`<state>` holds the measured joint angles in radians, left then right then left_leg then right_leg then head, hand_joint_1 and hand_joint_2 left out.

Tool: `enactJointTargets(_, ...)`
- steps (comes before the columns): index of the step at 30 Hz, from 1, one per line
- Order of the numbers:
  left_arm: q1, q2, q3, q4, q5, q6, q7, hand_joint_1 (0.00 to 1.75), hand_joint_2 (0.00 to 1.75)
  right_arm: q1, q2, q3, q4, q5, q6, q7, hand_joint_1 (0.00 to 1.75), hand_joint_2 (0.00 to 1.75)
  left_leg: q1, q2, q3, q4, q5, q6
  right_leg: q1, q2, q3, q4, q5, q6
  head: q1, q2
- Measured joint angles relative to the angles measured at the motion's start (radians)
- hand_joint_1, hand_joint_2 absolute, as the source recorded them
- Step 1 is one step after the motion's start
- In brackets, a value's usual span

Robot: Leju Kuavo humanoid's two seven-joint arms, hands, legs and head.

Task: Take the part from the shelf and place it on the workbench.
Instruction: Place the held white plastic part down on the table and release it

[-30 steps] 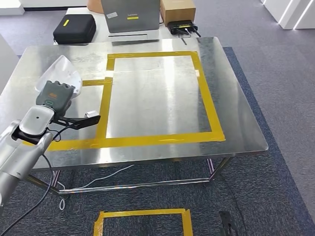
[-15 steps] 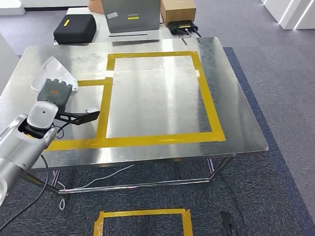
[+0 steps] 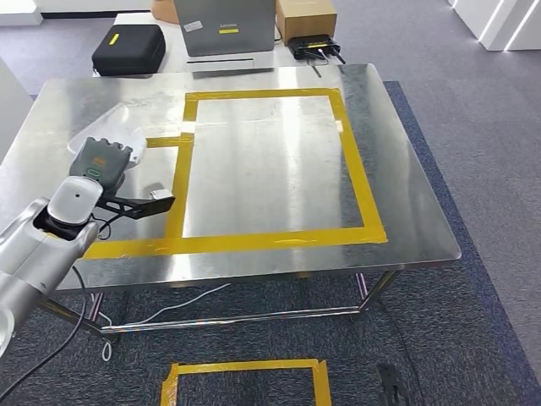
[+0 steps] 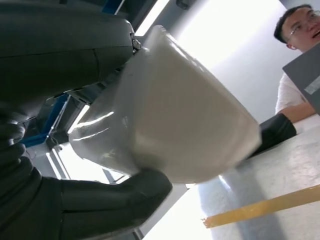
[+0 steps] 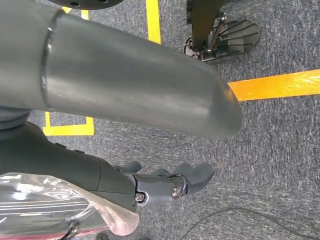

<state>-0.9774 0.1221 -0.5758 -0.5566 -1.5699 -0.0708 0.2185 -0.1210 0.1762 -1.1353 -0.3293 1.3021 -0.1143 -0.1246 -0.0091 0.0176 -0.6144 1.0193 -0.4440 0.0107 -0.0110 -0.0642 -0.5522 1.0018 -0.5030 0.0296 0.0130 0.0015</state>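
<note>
Pale grey smooth curved plastic part (image 4: 181,120) gripped between thumb and dark fingers of left hand (image 3: 97,162), over near-left area of shiny steel workbench (image 3: 408,169), left of its yellow tape rectangle (image 3: 357,182). Right hand (image 5: 166,182) hanging over grey carpet (image 5: 279,150), fingers loosely extended, holding nothing

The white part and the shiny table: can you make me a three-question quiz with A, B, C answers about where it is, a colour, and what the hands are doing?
1. Where is the white part?
A. above the table's left side
B. on the carpet
C. on the laptop

2. What colour is the tape on the table?
A. blue
B. yellow
C. red

3. What is the left hand doing?
A. hanging empty
B. pressing the laptop
C. holding the part

Answers:
1 A, the head view shows it left of the taped rectangle.
2 B, the stripes are yellow.
3 C, the left wrist view shows fingers wrapped on it.
</note>
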Motion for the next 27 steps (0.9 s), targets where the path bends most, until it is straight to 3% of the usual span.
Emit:
enactJointTargets(9,0.034,-0.007,0.137,-0.003,0.046,0.053,-0.16,0.0,0.0,0.001,-0.003,0.0,0.002,0.0,0.002,-0.004,0.0,0.0,0.0,0.0,0.0,0.0,0.0,0.0,0.0,0.0,0.0,0.0,0.0,0.0,0.0,0.0)
enactJointTargets(19,0.061,-0.022,0.263,-0.039,0.01,0.077,-0.201,0.0,0.0,0.0,-0.005,0.0,0.003,0.001,0.001,-0.003,0.0,0.0,0.0,0.0,0.0,0.0,0.0,0.0,0.0,0.0,0.0,0.0,0.0,0.0,0.0,0.0)
enactJointTargets(27,0.083,-0.023,0.282,-0.092,0.0,0.097,-0.177,0.0,0.0,0.0,-0.005,0.0,0.004,0.001,0.001,0.002,0.0,0.0,0.0,0.0,0.0,0.0,0.0,0.0,0.0,0.0,0.0,0.0,0.0,0.0,0.0,0.0)
